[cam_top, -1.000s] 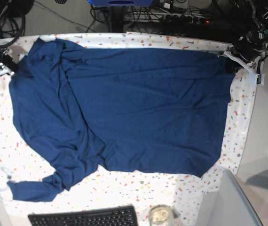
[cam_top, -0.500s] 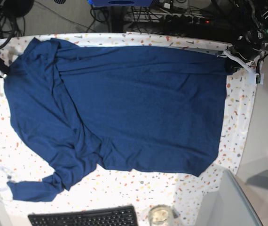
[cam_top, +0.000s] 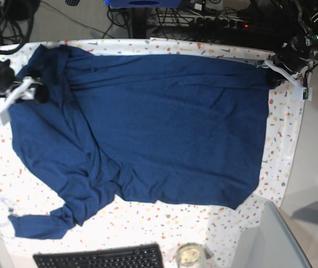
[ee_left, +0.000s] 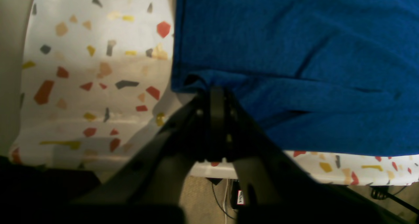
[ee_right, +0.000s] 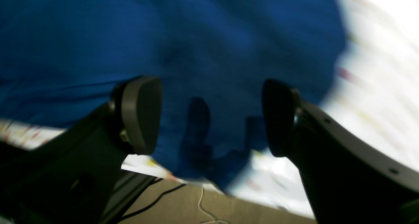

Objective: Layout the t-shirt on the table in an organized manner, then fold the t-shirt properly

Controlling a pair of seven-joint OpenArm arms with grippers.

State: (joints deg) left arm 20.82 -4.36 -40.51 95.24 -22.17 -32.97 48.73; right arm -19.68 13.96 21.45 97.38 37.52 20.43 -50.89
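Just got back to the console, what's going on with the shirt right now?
The t-shirt lies spread across the table, one sleeve bunched near the keyboard. The left tool is shut on the t-shirt's corner at the table's edge. The right tool is open above the fabric, holding nothing.

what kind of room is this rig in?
Probably a lab or office workbench: a table under a speckled cloth, a black keyboard at its edge, and a power strip with tangled cables on the floor behind.
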